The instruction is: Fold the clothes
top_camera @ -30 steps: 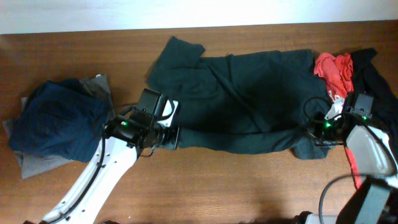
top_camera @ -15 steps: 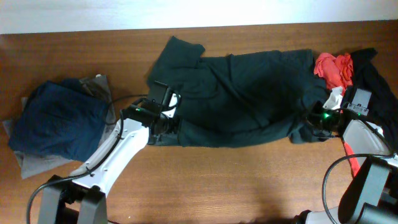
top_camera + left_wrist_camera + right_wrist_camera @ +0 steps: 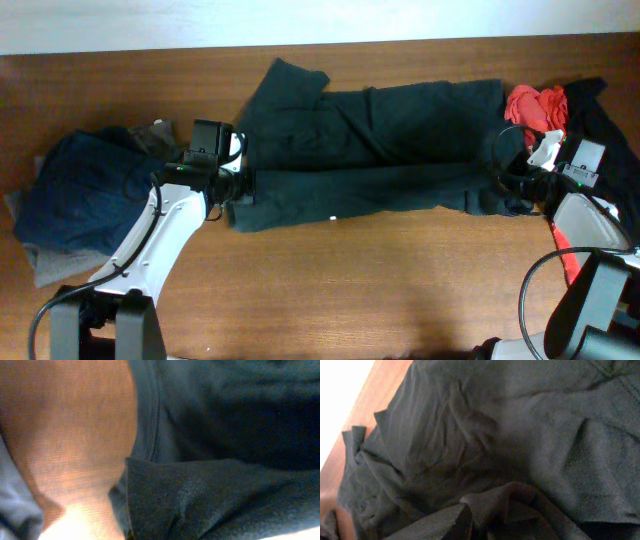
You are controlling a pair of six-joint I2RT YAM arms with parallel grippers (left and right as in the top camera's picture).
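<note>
- The green shirt (image 3: pixel 380 140) is a large, dark, soft knit lying along the middle of the desk (image 3: pixel 400 290), nearer the far edge. Its front part is doubled over into a long band, and 1 sleeve sticks out toward the far edge.
- The left gripper (image 3: pixel 238 188) is at the band's left end, its jaws pressed together on the fabric. The left wrist view shows a thick fold with a stitched seam over bare wood.
- The right gripper (image 3: pixel 508 190) is at the band's right end among bunched cloth. Whether its jaws are spread or pinching cannot be told.
- The navy piece (image 3: pixel 85 195) lies rumpled near the left edge on top of the grey shorts (image 3: pixel 40 265).
- The red shirt (image 3: pixel 537 110) is crumpled near the far right corner, touching the black garment (image 3: pixel 610 140) beside it.
</note>
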